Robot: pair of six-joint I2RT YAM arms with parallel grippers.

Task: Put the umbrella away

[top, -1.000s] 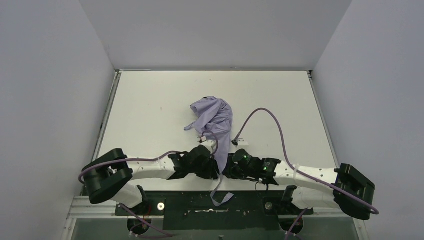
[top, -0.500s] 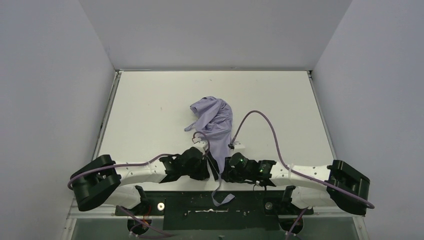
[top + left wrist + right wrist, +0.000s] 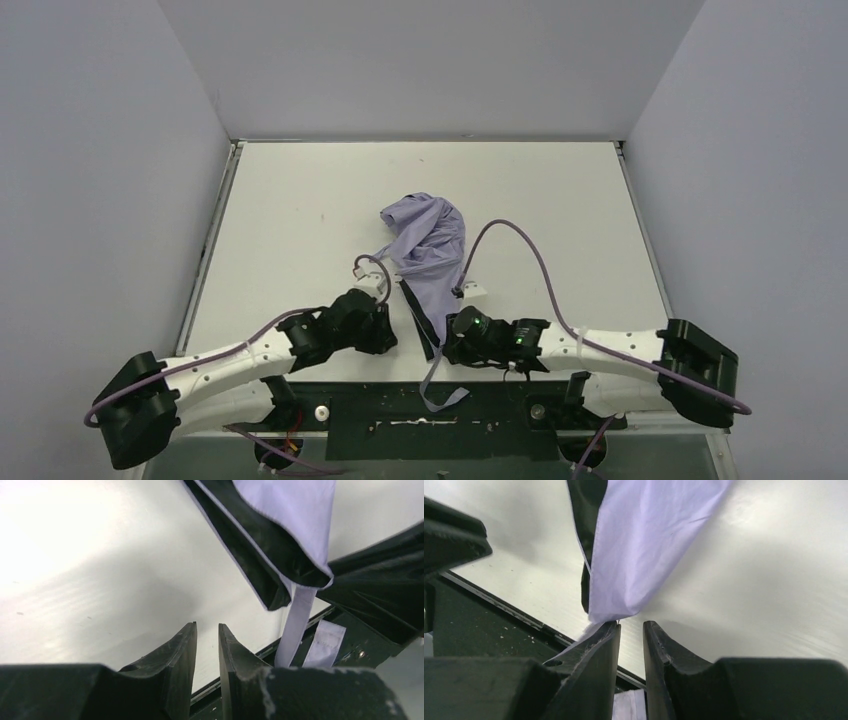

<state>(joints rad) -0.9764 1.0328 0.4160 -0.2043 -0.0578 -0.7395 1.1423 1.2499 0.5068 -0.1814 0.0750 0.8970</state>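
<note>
Lying crumpled on the middle of the white table (image 3: pixel 300 200), the pale lavender umbrella (image 3: pixel 428 235) trails a narrow tail of fabric toward the robot's two arms. Its black lining (image 3: pixel 250 555) is turned outward along one fold, and its strap (image 3: pixel 296 625) dangles past the table's near edge over the black base plate (image 3: pixel 400 420).

The left gripper (image 3: pixel 206 626) sits low just to the left of that tail, apart from it. Its jaws stand a narrow slit apart, with only bare tabletop showing between them and nothing held.

The right gripper (image 3: pixel 630 622) is on the tail's other side, close against it. Its jaws too are parted by a thin gap with no cloth in it. The pointed end of a lavender fold rests on the tip of one finger (image 3: pixel 599 645) and slips out of sight behind it. Whether that finger merely touches the cloth or presses it down cannot be told. Both arms lie low, angled inward to flank the umbrella's tail.
</note>
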